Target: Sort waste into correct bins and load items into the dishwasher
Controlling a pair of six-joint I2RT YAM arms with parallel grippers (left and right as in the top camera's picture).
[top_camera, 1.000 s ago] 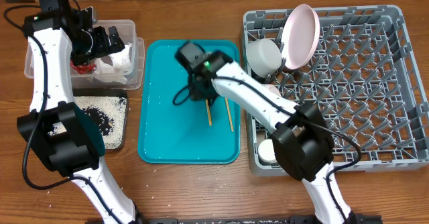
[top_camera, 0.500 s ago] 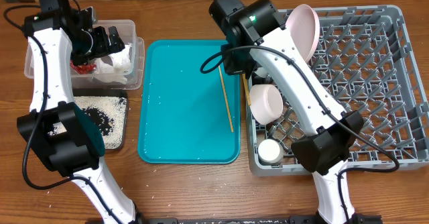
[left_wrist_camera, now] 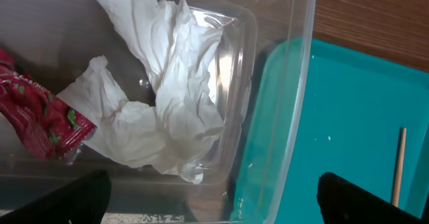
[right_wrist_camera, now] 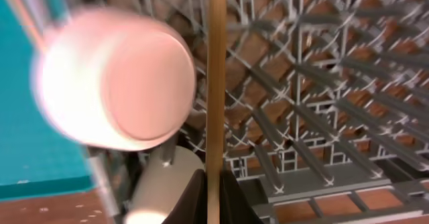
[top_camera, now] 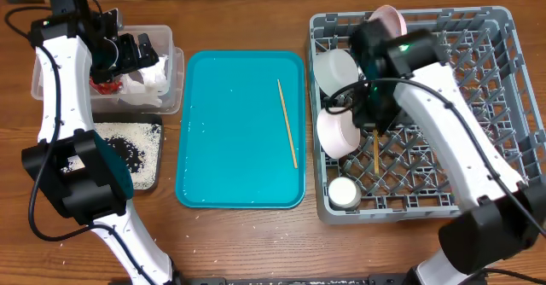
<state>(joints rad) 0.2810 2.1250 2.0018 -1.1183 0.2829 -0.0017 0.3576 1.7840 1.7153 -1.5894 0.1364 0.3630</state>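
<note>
Left end effector (left_wrist_camera: 213,198) agape; right end effector (right_wrist_camera: 214,196) clamped.

The chopstick (right_wrist_camera: 216,76) in my right pincer (right_wrist_camera: 215,184) is pale tan wood; the pincer's tips are black. Beside it a bowl (right_wrist_camera: 117,80) shows pinkish white. The rack (top_camera: 478,89) is a grey lattice, the bench (top_camera: 256,242) brown wood-grain. The tray (top_camera: 230,148) is teal, flecked with white. In the clear tub (left_wrist_camera: 298,63) the napkin (left_wrist_camera: 167,110) is white, the wrapper (left_wrist_camera: 30,117) red and mottled. The grains (top_camera: 143,138) are white mixed with black.

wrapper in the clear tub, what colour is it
Red: the crinkled wrapper shows best in the left wrist view.
</note>
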